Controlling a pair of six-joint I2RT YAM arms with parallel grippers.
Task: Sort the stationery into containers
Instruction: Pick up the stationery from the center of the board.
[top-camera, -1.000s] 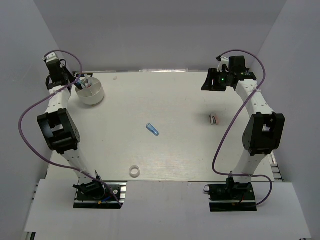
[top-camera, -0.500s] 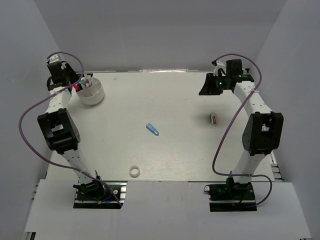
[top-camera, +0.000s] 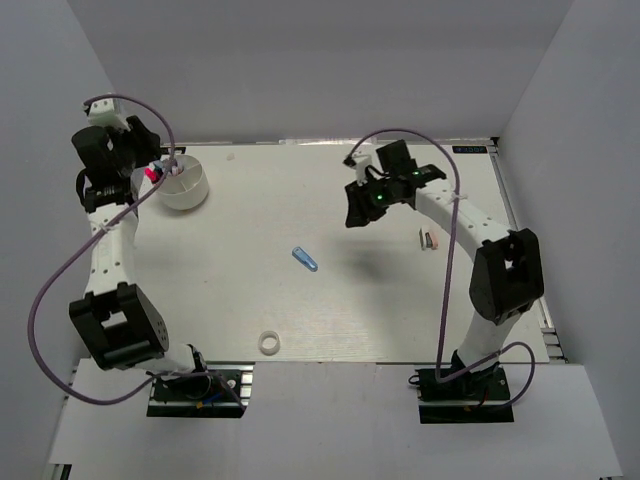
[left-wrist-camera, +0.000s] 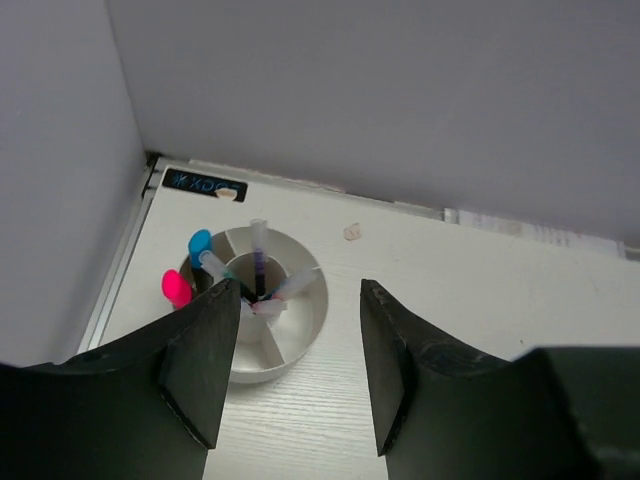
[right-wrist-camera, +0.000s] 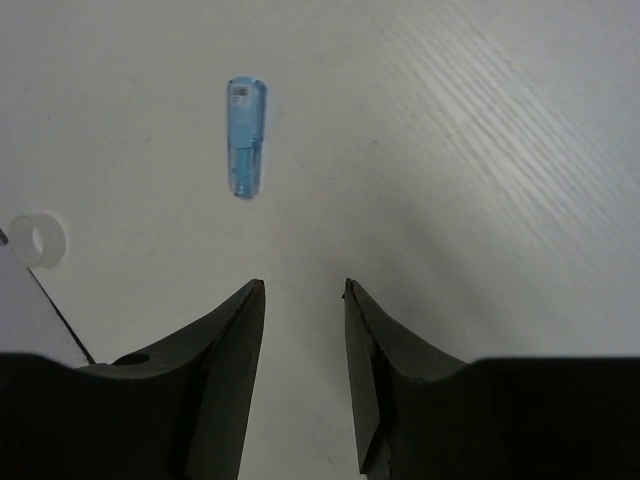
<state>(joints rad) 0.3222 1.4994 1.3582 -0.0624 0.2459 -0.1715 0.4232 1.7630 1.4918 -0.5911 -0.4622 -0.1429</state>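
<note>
Both grippers released, nothing held
My left gripper (left-wrist-camera: 300, 300) hangs above the white tub (top-camera: 190, 193), a pink-ended marker (left-wrist-camera: 176, 288) sticking out; my right gripper (right-wrist-camera: 302, 295) hovers over the table (top-camera: 380, 310) near the translucent blue tube (right-wrist-camera: 246, 138), white tape ring (top-camera: 268, 343) well apart

Pale wood-grain table (top-camera: 340, 300), short white round plastic tub (top-camera: 188, 197) w/ dividers at far-left corner, translucent blue tube (top-camera: 305, 259) approx. mid-table, white tape ring (top-camera: 268, 343) near front edge, small stubby pink-and-dark item (top-camera: 428, 239) toward rt side, all well apart
</note>
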